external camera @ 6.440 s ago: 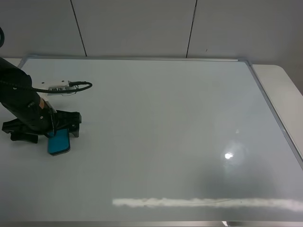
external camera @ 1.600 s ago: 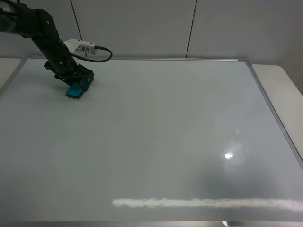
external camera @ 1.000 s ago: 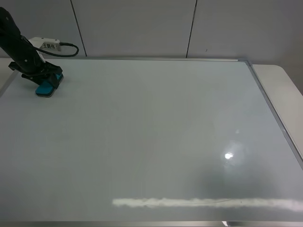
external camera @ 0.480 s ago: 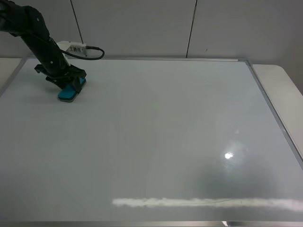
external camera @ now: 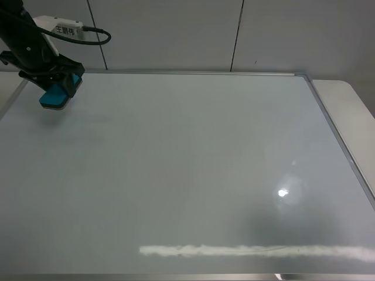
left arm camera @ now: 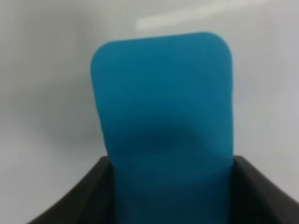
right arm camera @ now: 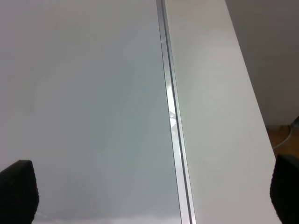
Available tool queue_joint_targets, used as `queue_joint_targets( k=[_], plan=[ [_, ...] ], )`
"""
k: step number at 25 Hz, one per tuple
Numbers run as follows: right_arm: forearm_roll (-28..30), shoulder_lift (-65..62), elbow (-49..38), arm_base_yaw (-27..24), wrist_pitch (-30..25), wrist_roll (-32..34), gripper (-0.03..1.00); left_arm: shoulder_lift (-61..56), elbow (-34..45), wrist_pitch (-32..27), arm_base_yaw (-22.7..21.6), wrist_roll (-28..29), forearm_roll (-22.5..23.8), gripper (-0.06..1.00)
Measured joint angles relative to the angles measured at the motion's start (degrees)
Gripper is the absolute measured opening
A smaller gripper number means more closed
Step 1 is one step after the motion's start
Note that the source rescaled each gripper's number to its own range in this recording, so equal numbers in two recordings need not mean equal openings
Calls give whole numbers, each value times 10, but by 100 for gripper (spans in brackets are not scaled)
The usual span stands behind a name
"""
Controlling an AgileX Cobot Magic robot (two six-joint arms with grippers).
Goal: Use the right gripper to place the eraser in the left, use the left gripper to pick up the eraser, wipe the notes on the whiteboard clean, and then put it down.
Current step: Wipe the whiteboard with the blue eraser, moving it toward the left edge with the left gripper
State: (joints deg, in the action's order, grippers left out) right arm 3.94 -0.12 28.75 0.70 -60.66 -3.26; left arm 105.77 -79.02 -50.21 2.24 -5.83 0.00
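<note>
Left gripper (external camera: 57,88) clamped on blue eraser (external camera: 53,96), black fingers (left arm camera: 88,196) hugging both long sides (wrist view blurred). Eraser at far-left corner of whiteboard (external camera: 187,175); contact with surface not discernible. Whiteboard's metal frame (external camera: 337,140) beside white table (external camera: 354,111). Right gripper (right arm camera: 154,193) spread wide, holding nothing, finger tips at opposite picture edges, above frame edge (right arm camera: 174,121).

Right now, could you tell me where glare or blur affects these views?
Exterior high: a bright glare spot and a pale reflected streak on the whiteboard. Left wrist: the eraser is soft, out of focus. Right wrist: glint on the frame.
</note>
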Motion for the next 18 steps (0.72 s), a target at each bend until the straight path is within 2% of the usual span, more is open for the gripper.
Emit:
queue_joint_targets(
  k=[6,13,18],
  plan=[
    [0,0,0,0,0,0,100,-94,139,28,-46,3,7,1],
    [0,0,0,0,0,0,100,-155,321,152,-55,33,8,1],
    [0,0,0,0,0,0,100,-156,370,243,-55,37,6,1]
  ],
)
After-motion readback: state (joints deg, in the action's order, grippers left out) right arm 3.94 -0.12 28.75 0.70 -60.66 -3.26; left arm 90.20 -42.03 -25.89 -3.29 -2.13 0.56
